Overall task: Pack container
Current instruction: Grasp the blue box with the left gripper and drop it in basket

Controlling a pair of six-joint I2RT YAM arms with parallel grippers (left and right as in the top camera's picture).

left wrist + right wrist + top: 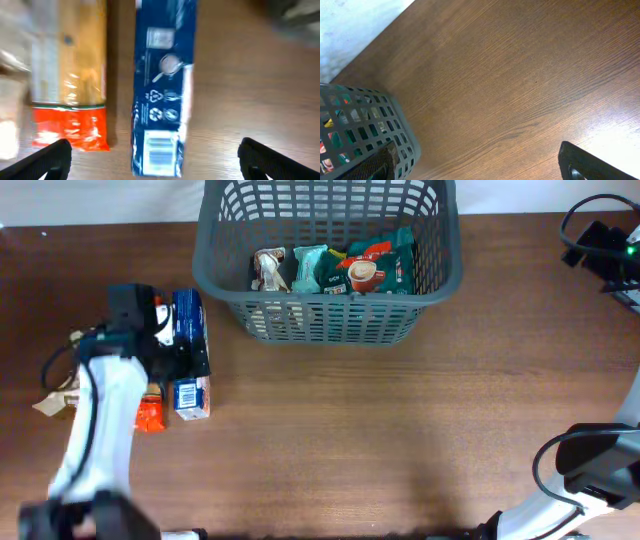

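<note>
The dark grey lattice basket (325, 310) stands at the back centre and holds several snack packets (360, 270). A long blue packet (190, 395) lies on the table at the left, beside a tan packet with an orange end (150, 416). My left gripper (180, 360) is open right above the blue packet (162, 85), its fingers (160, 162) spread to either side of it; the tan and orange packet (70, 85) lies to its left. My right gripper (605, 250) is at the far right, open and empty (485, 165), with the basket well away to its left.
A crumpled light wrapper (55, 402) lies at the left edge beside the left arm. The right arm's base (590, 470) and cables sit at the lower right. A white wall strip (350, 25) borders the table's far edge.
</note>
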